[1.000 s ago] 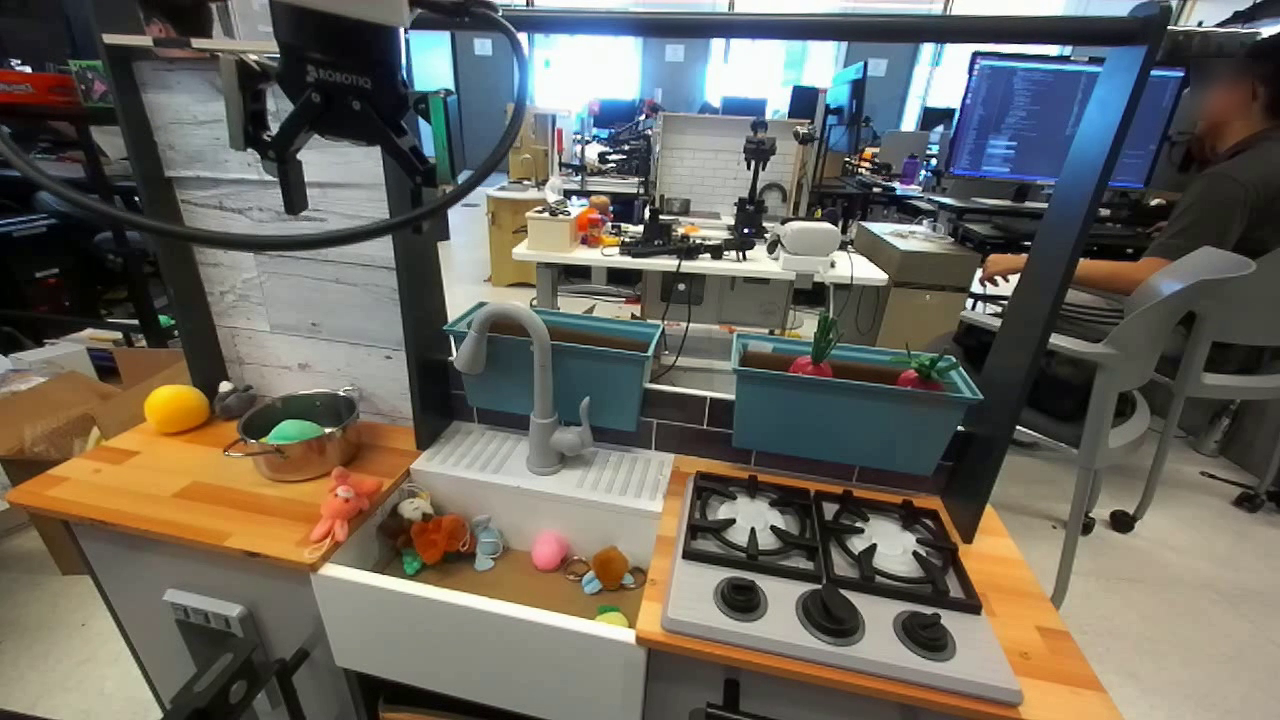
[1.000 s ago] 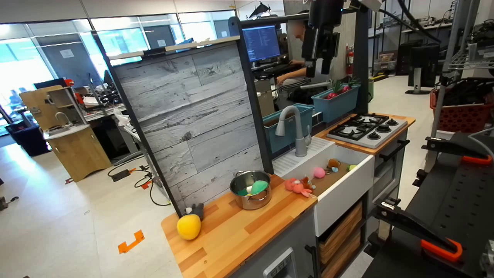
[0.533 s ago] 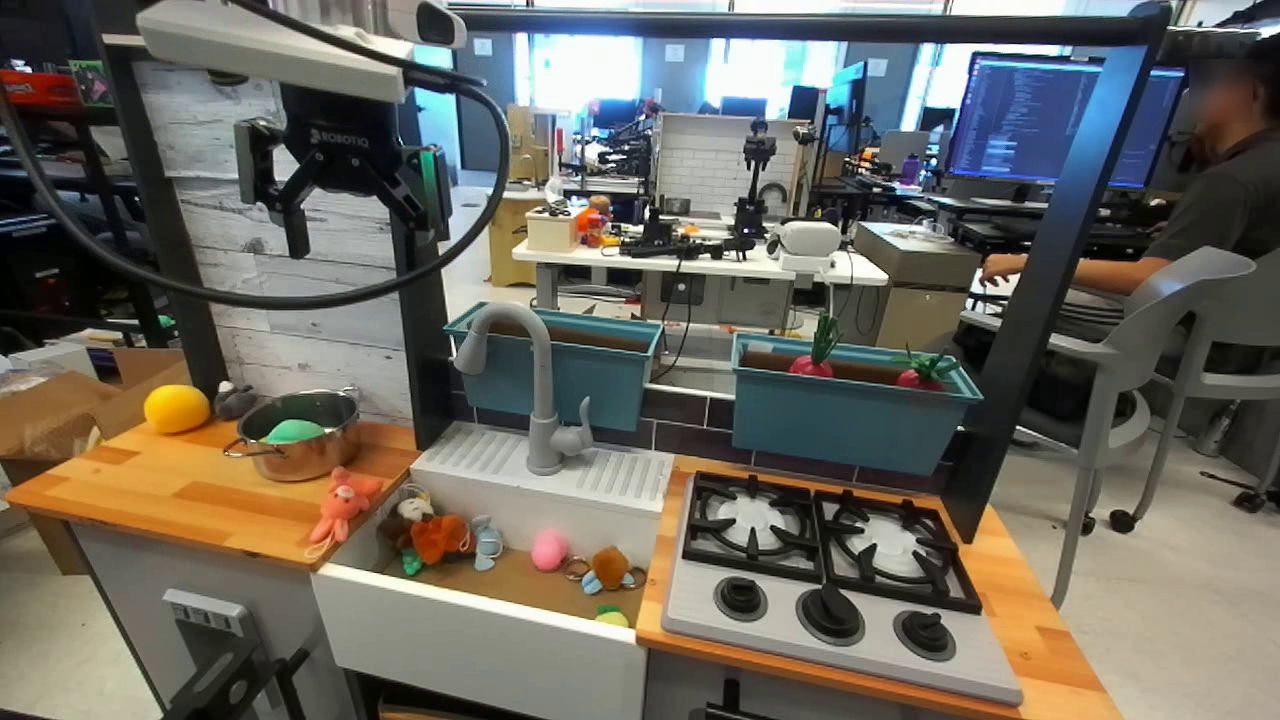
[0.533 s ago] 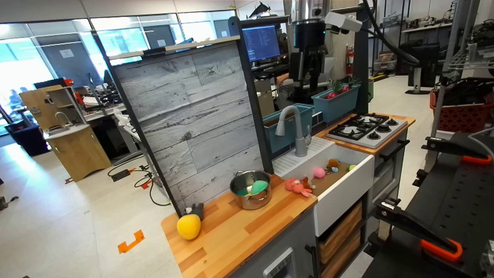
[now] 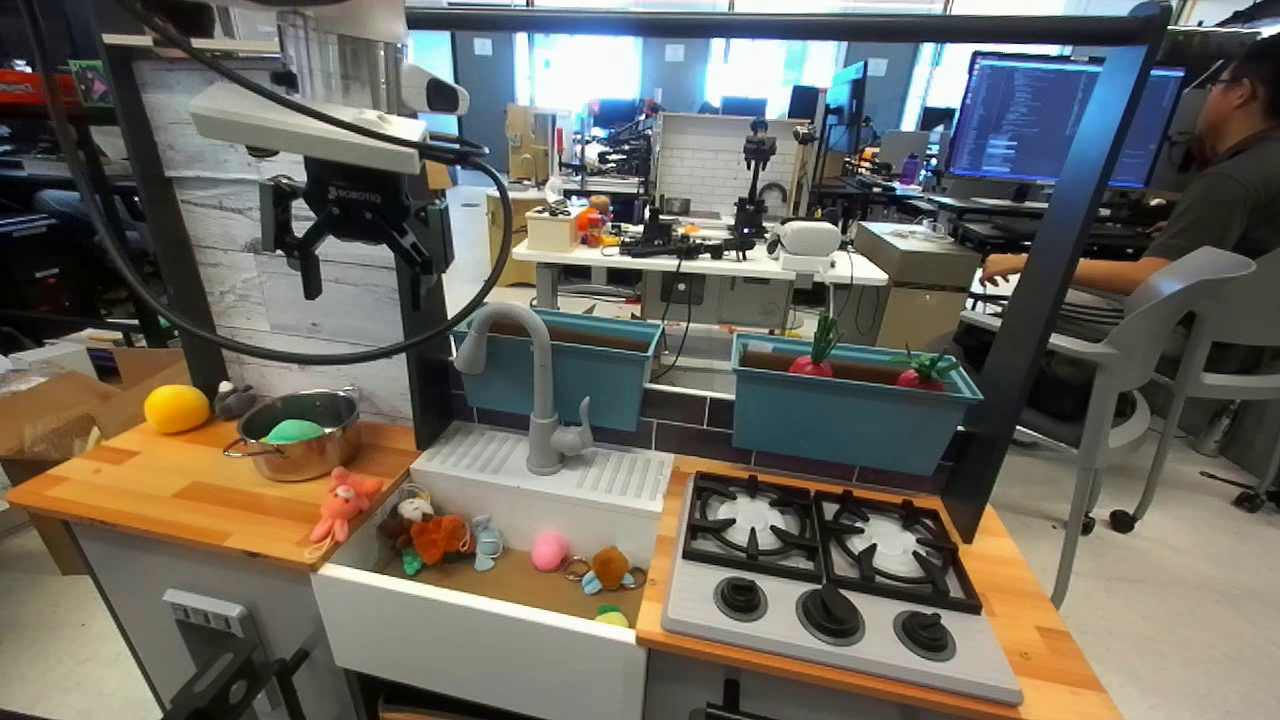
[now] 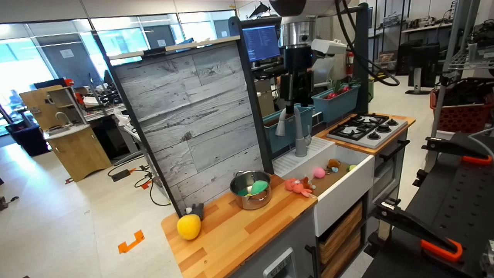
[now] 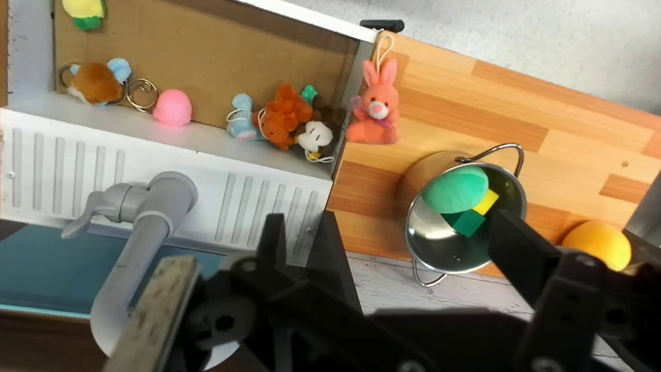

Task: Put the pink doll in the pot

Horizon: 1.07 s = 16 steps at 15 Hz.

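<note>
Tool lower than before, pink doll still on countertop

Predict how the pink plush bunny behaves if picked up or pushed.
The pink plush bunny looks fuzzy and stuffed, so it should squash softly and probably feel light. Its thin cord loop would likely hang limp and might snag. It lies right beside the sink, so a push that way could tip it in.

Looks over front edge of counter in an exterior view; aslant past yellow ball in an exterior view; nearer, downward from wrist; sharing pot.
</note>
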{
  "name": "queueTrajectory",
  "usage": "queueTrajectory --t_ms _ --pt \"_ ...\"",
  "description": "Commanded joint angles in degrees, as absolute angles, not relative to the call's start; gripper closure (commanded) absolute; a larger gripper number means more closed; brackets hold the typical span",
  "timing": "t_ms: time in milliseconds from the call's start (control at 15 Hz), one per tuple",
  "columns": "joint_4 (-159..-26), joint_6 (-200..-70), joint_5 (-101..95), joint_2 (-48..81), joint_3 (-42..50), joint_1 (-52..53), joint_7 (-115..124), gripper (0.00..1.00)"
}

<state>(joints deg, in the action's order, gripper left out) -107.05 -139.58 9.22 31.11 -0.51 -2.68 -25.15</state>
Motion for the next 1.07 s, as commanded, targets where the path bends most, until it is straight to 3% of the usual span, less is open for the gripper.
queueTrajectory --t_ms 0,533,1000 --pt "-101.8 -140.6 6.9 36.0 -2.5 -4.2 -24.5 0.0" --pt "-98.9 -143.7 6.7 44.8 -5.0 -7.3 -28.0 0.0" --pt "-103.2 -156.5 1.9 51.0 -5.8 -9.1 -31.6 0.0"
